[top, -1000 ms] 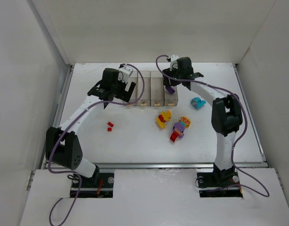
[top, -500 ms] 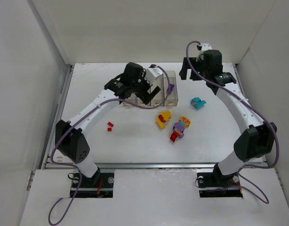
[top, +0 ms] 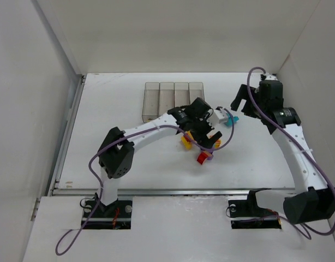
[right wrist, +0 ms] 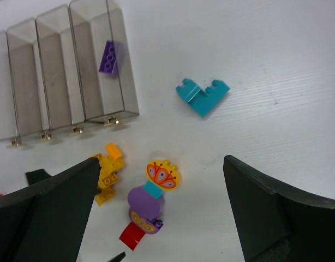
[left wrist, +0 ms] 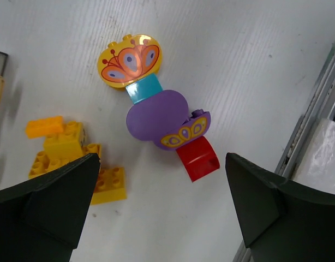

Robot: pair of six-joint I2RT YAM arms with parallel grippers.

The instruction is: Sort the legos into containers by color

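Note:
The four clear containers (top: 174,101) stand in a row at the back, and a purple brick (right wrist: 108,56) lies in the rightmost one (right wrist: 96,60). A clump of yellow crown, teal, purple and red legos (left wrist: 156,112) lies on the table; it also shows in the right wrist view (right wrist: 151,199). A yellow clump (left wrist: 64,150) lies to its left. A teal piece (right wrist: 202,95) lies apart on the right. My left gripper (top: 207,137) is open and empty, hovering just over the mixed clump. My right gripper (top: 237,103) is open and empty, high above the teal piece.
The left arm (top: 151,128) stretches across the middle of the table. White walls close the table at the back and sides. A metal rail (top: 178,191) runs along the front edge.
The right gripper let go of the purple brick into the rightmost bin and swung back to the right. The left arm swung from the bins over to the mixed clump.

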